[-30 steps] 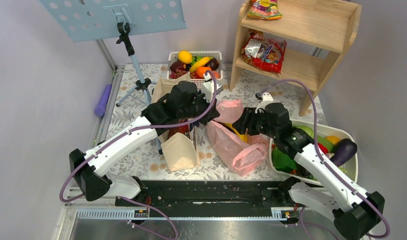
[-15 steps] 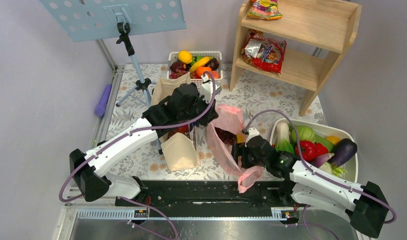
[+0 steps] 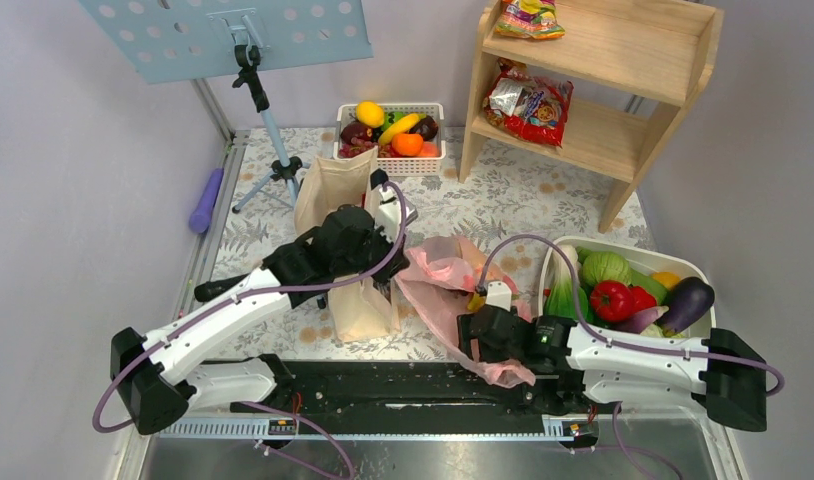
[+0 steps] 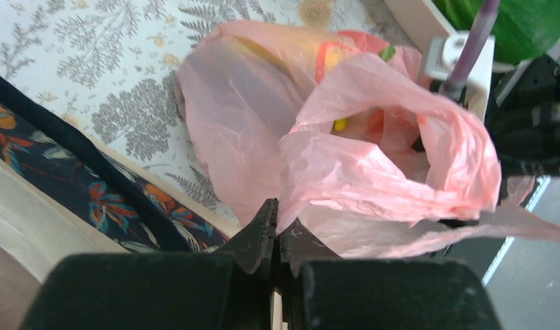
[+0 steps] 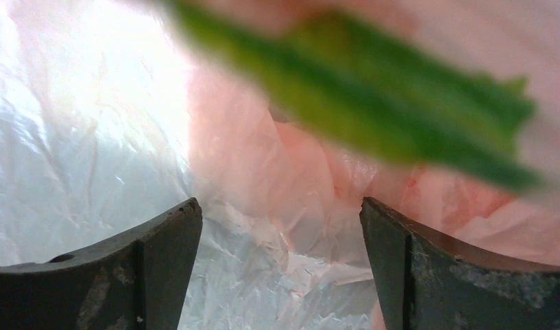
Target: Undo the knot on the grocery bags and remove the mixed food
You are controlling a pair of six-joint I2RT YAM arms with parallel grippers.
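One pink grocery bag point(image 3: 438, 285) lies on the table with its mouth open; no knot shows. My left gripper point(image 3: 401, 266) is shut on the rim of the bag point(image 4: 373, 158), the jaws point(image 4: 277, 216) pinching thin pink plastic. My right gripper point(image 3: 468, 338) is open with its fingers inside the bag mouth. In the right wrist view it point(image 5: 281, 234) is empty, with pink plastic point(image 5: 291, 179) ahead and a blurred green item point(image 5: 373, 103) across the top. Yellow and red food point(image 4: 340, 124) shows dimly through the plastic.
A beige canvas tote point(image 3: 358, 300) with a navy floral lining point(image 4: 91, 185) stands just left of the bag. A white tub of vegetables point(image 3: 558, 262) sits right. A fruit basket point(image 3: 340, 115), a wooden shelf with snack packets point(image 3: 593, 90) and a stand tripod point(image 3: 273, 160) are at the back.
My right arm swung down toward the near edge and its gripper went into the bag's mouth. My left gripper drew back and nearer with the bag's rim; the bag now lies lower.
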